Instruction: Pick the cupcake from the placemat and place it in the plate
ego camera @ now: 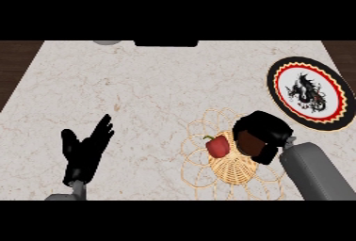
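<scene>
Head view: the right hand was curled over a brown cupcake above the woven placemat, its fingers clamped on it beside a red pepper. The plate, well apart on the tabletop, held nothing, so the carry and the placing apparently remained. The left hand rested at lower left, fingers apart.

A pale, veined marble-look counter carries a woven wicker placemat of open looped strands. The plate looks like smooth glazed ceramic, beside a glossy red pepper and matt black hands.
</scene>
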Available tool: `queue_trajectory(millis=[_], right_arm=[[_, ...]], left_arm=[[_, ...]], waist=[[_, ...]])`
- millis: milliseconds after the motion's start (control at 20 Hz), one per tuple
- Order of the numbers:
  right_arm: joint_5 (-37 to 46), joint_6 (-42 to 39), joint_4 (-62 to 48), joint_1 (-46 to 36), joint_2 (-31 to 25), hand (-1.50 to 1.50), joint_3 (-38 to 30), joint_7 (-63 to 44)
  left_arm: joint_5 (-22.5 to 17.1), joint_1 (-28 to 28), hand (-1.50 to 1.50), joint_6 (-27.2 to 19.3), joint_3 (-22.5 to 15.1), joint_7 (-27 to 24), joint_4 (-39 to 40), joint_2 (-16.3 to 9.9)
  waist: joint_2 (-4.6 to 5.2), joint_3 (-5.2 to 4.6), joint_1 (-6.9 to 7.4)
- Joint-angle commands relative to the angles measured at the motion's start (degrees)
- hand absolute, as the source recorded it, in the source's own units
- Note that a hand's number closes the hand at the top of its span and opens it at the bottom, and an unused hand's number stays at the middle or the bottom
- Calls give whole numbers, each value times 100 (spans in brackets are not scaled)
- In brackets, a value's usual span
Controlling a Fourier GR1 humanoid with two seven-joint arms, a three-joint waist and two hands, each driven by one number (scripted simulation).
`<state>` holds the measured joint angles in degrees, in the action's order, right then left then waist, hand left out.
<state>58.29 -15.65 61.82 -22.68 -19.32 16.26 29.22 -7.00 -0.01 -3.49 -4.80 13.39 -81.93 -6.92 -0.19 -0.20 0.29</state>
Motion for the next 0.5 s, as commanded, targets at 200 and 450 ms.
queue_trajectory(millis=[200,450], right_arm=[[184,463,-795,-471,507,150,-815,-1105],[-196,1066,-1029,-755,591,150,-2382,-3481]], left_arm=[[36,75,0,126,-5,-128,61,83],[93,24,0,39,79,-208,116,30]], waist=[[38,22,76],[140,12,-74]])
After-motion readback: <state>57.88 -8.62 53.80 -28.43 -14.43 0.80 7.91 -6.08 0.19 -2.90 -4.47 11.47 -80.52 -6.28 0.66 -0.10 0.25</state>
